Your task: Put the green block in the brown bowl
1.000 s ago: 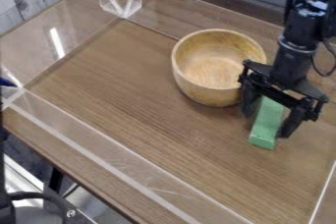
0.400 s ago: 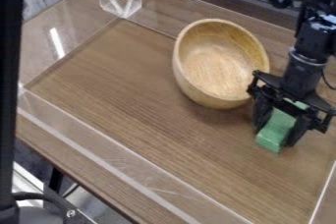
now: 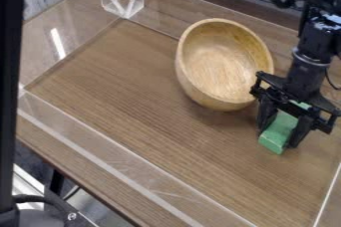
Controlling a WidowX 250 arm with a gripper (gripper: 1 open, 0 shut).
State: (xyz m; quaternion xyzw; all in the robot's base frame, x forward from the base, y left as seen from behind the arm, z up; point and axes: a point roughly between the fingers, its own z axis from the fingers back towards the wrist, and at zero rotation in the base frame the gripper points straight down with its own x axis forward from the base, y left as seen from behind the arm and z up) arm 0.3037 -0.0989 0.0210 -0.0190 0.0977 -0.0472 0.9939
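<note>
The green block (image 3: 276,137) lies on the wooden table just right of the brown bowl (image 3: 220,62), between my fingers. My gripper (image 3: 285,131) comes down on it from above, its black fingers (image 3: 262,112) on either side of the block and shut on it. The bowl looks tipped, with its opening turned toward the right. Its right wall is close to my left finger. The upper part of the block is hidden by the gripper.
Low clear plastic walls (image 3: 80,121) fence the wooden tabletop (image 3: 120,82) on the left and front. A small clear plastic stand (image 3: 123,0) sits at the back left corner. The table's front edge drops off past the wall.
The gripper has lowered and shifted slightly right with the block between its fingers, and has closed on it. The bowl now looks tipped compared with a second ago.
</note>
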